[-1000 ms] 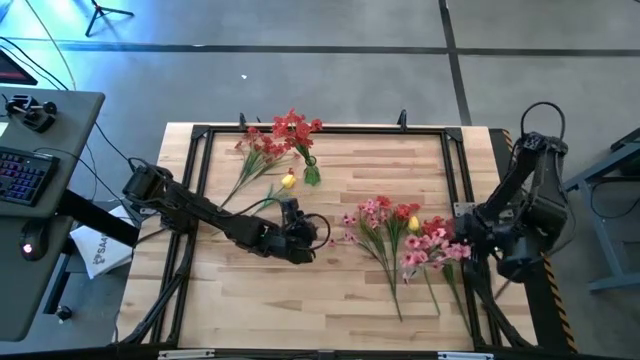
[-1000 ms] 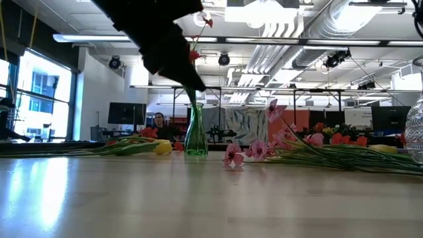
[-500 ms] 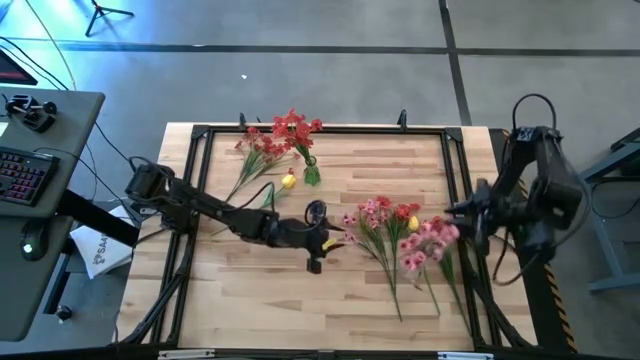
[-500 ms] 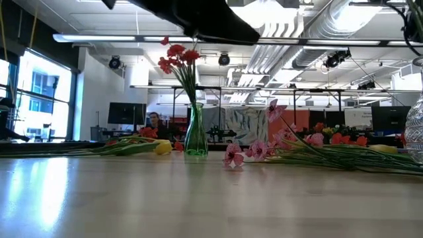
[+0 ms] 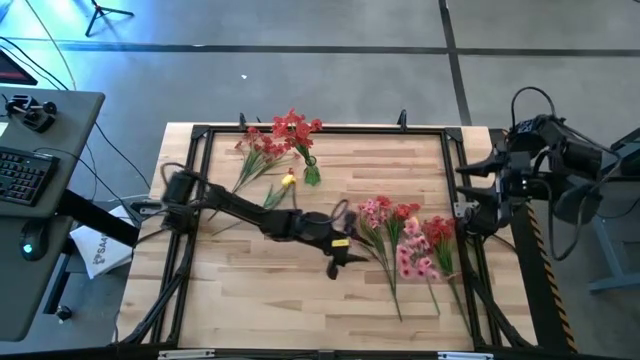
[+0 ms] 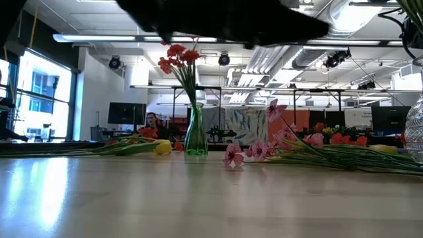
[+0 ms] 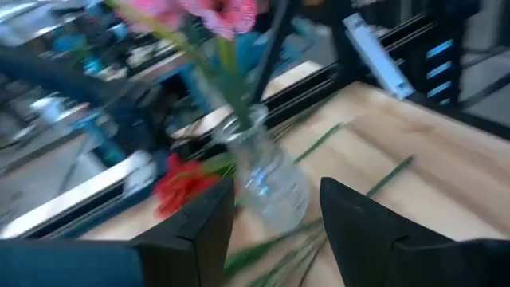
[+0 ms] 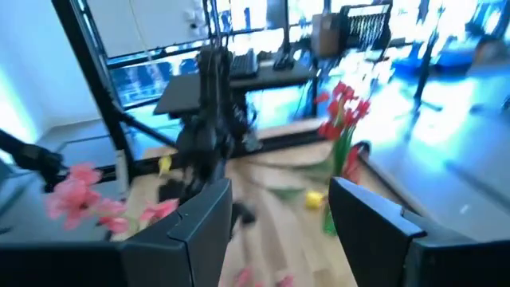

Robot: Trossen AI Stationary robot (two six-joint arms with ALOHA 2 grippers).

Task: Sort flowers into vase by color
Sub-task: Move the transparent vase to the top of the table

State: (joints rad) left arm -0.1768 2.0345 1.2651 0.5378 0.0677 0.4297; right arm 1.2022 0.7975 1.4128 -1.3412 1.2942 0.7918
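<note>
A green vase [image 5: 311, 173] [image 6: 195, 132] stands near the table's far edge with red flowers [image 5: 293, 127] [image 6: 177, 56] upright in it. More red flowers [image 5: 258, 150] and a yellow one [image 5: 288, 180] lie flat to its left. Pink and red flowers [image 5: 405, 235] lie in a pile on the table's right. A clear vase [image 7: 271, 179] [image 6: 415, 132] by the right edge holds a pink spray [image 7: 219, 12]. My left gripper [image 5: 338, 260] [image 7: 275, 227] is open, just left of the pile. My right gripper [image 5: 474, 195] [image 8: 279, 227] is open, raised over the right edge.
A black frame [image 5: 200, 135] runs around the wooden table. A desk with a keyboard [image 5: 25, 170] stands off the table's left side. Bare wood lies along the near edge [image 5: 300, 310]. My left arm [image 6: 225, 20] crosses the top of the low view.
My left gripper has swung from beside the green vase toward the table's right, ending next to the pink pile; the red flowers now stand free in the green vase. My right arm has pulled up and back from the pile toward the right edge.
</note>
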